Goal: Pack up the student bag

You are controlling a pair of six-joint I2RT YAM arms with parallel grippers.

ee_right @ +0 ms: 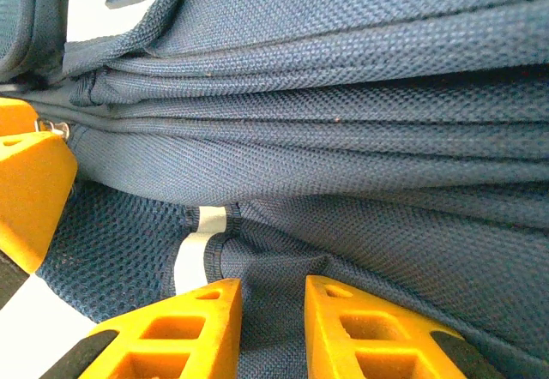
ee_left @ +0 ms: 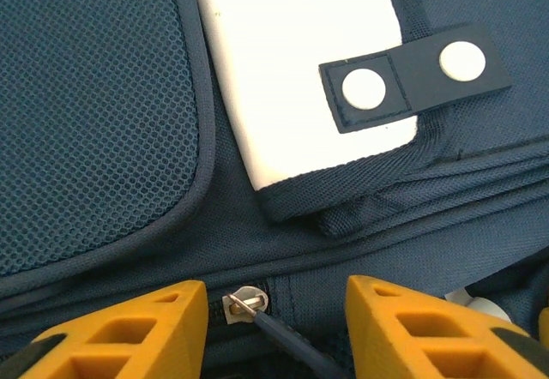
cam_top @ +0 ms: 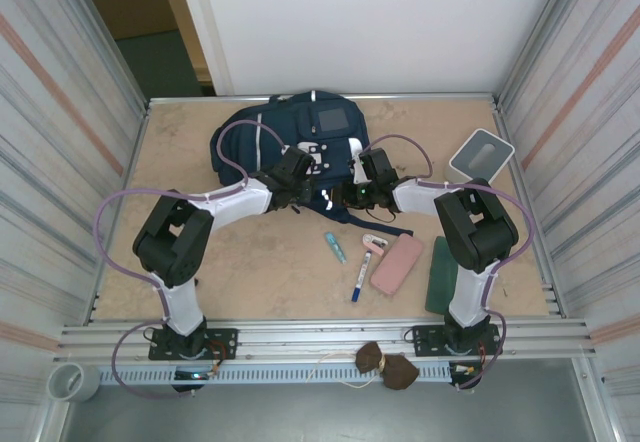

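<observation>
The student bag (cam_top: pixel 290 127), a big navy backpack, lies at the back middle of the table with its white buckle patch (ee_left: pixel 292 70) facing up. My left gripper (ee_left: pixel 274 297) stands open at the bag's near edge. Its yellow fingers straddle the metal zip slider (ee_left: pixel 244 303) and its dark pull cord (ee_left: pixel 292 345) without touching them. My right gripper (ee_right: pixel 273 289) is just to the right, shut on a raised fold of the bag's navy fabric (ee_right: pixel 343 165). From above, the left gripper (cam_top: pixel 300 194) and the right gripper (cam_top: pixel 352 195) sit close together.
Loose on the table in front of the bag lie a small blue tube (cam_top: pixel 335 248), a pen (cam_top: pixel 360 280), a pink case (cam_top: pixel 397 263) and a flat dark green item (cam_top: pixel 441 275). A grey-and-white slab (cam_top: pixel 481 154) rests at the right back. Metal walls enclose three sides.
</observation>
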